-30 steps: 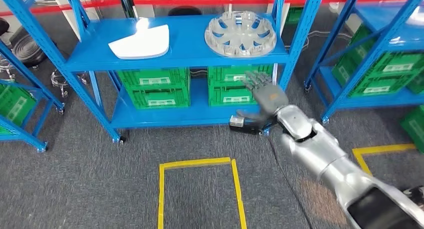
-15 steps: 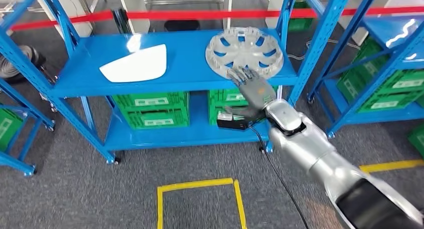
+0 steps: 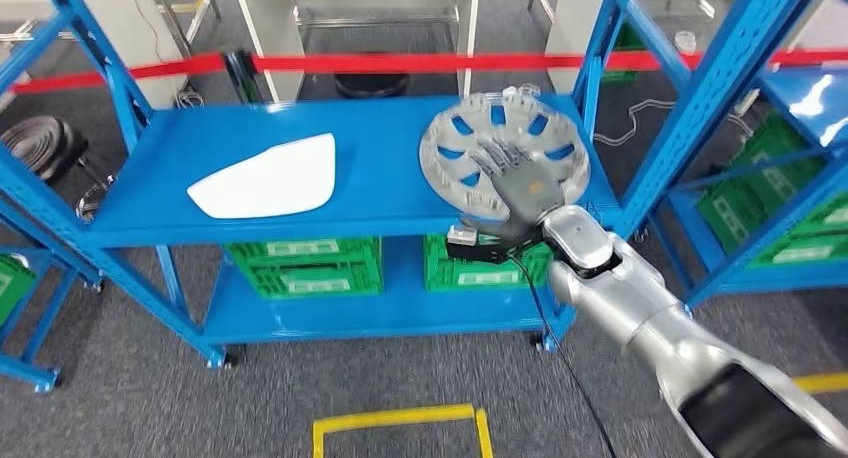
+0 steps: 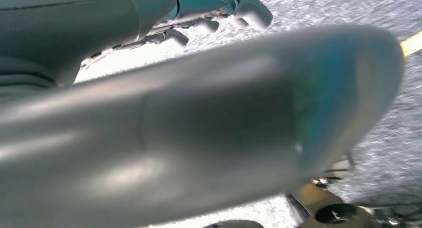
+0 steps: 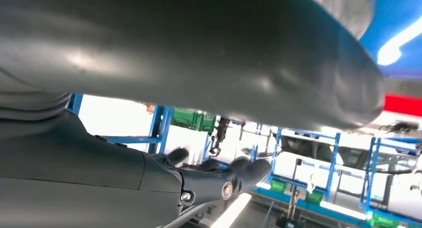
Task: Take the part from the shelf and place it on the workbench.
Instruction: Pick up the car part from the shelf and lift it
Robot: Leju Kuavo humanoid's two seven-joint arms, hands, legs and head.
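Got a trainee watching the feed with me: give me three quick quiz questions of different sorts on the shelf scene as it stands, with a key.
1. True or false: the right hand is stretched over the silver wheel cover on the upper blue shelf.
2. Multiple choice: what lies on the same shelf level, to the left of the wheel cover in the head view? A) a green crate B) a flat white part C) a red box
3. Fill in: under the upper shelf stand ____ crates.

Key: 1 true; 2 B; 3 green.
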